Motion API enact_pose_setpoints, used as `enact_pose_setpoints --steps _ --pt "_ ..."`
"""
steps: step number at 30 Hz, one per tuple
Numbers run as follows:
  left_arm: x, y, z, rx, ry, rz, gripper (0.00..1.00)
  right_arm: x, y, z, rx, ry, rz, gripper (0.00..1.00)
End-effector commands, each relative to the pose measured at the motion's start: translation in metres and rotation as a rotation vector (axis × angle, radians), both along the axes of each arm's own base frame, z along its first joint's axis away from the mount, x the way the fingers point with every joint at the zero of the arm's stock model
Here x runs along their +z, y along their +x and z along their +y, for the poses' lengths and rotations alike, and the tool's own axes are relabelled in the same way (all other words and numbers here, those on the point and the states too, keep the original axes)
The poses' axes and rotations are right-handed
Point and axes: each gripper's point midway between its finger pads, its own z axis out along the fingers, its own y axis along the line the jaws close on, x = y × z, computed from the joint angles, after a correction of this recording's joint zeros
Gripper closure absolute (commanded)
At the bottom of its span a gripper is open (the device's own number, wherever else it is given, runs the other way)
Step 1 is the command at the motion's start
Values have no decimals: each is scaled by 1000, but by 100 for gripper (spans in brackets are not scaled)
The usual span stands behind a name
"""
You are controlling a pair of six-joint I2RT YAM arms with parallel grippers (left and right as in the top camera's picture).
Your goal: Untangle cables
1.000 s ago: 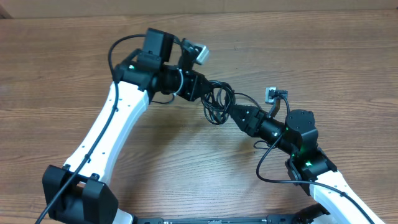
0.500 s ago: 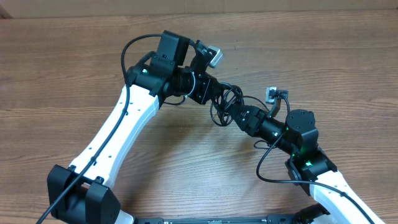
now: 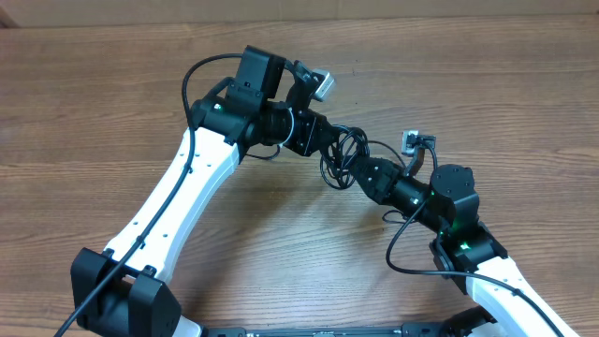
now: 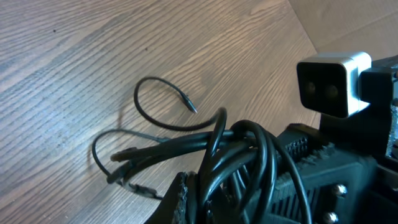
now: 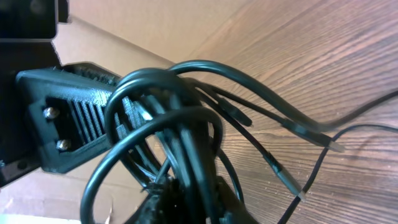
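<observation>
Black cables [image 3: 339, 154] are hanging in one bunch above the middle of the wooden table [image 3: 505, 84], the left pincer [image 3: 325, 142] clamping tight and the right pincer [image 3: 353, 171] still closing on it, so the pulling-apart step seems to be starting, calling next for a slow outward draw.

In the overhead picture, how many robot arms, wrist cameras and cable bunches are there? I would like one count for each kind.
Robot arms: 2 (left arm, right arm)
Wrist cameras: 2 (left camera, right camera)
Cable bunch: 1, strands too tangled to count
Total: 5
</observation>
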Motion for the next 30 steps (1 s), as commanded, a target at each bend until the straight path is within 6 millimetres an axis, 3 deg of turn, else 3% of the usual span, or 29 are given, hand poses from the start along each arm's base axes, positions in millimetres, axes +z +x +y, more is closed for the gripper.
enact_pose_setpoints --steps 1,3,4,11,18,23,27,30 --pt "24 -16 -15 -59 -82 23 96 10 2 -1 -8 4 -38 87" --pt "23 -17 -14 -57 -78 27 96 10 2 -1 -8 4 -38 89" --pt "22 -17 -14 -56 -74 29 96 10 2 -1 -8 4 -38 96" --pt "10 -10 -4 -7 3 15 96 10 2 -1 -7 4 -39 96" --pt "-12 0 23 100 163 15 96 10 2 -1 -10 3 -39 96" --pt "-14 4 36 141 161 56 96 10 2 -1 -12 3 -39 96" --pt "-4 3 35 116 70 91 79 10 3 -2 -19 1 -41 96" --pt "9 2 35 85 -27 119 57 10 4 -2 -19 -9 -52 96"
